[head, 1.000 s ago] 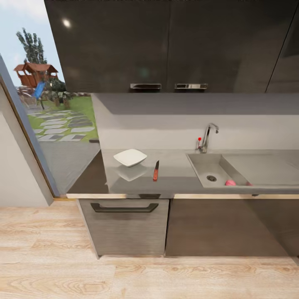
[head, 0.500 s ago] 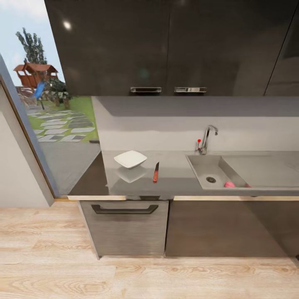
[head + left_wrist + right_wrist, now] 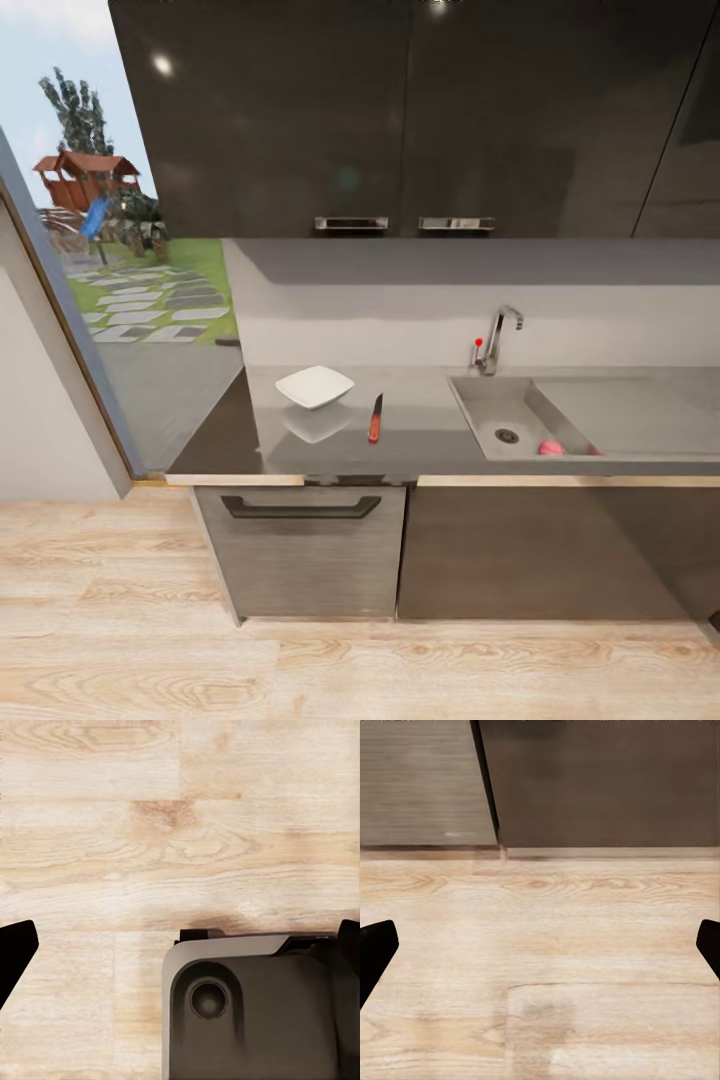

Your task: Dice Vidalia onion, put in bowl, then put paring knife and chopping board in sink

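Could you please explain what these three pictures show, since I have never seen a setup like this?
These are simulator renders from a wheeled robot with two arms. The large picture comes from its head camera, facing a kitchen. On the countertop lie a white bowl and a paring knife; the sink holds a pinkish Vidalia onion. The other two pictures come from cameras by each gripper, pointing down at the wooden floor. The dark tips at the edges are the fingers of the left gripper and right gripper, both spread open and holding nothing.

Dark wall cabs (image 3: 400,110), wood floor (image 3: 350,670), garden window (image 3: 130,260)
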Tool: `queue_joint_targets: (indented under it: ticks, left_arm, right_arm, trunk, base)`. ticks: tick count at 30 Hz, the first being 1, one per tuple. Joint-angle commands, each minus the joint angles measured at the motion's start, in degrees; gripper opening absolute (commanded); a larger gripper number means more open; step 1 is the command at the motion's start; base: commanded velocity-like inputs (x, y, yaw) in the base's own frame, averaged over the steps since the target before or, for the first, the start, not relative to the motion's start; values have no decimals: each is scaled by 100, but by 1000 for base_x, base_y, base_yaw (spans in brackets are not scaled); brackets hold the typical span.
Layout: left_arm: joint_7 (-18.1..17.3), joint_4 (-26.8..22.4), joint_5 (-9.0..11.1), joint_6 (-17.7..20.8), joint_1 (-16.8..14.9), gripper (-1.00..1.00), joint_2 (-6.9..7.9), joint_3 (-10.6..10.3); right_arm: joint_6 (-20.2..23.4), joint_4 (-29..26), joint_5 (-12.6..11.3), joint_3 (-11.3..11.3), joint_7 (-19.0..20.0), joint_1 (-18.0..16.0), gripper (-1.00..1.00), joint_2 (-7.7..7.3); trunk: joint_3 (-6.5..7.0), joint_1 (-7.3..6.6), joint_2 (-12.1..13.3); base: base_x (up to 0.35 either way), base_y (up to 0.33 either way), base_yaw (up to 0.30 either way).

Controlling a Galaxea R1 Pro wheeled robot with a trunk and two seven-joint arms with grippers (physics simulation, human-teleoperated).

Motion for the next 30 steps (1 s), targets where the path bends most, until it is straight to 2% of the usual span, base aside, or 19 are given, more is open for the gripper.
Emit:
queue_joint_targets:
  ticks: [1,30]
  left_arm:
    - [1,-9,-2,-7,2,100,0,6]
    - [2,-9,-2,-8,2,100,0,4]
  right_arm:
    - [-17,3,3,-2,-1,-3,100,1]
    - [-17,3,5,-2,-1,-3,100,1]
  trunk:
    - [12,-21,36]
    - [533,-658,1200]
  base:
    - [0,0,0]
    - [0,0,0]
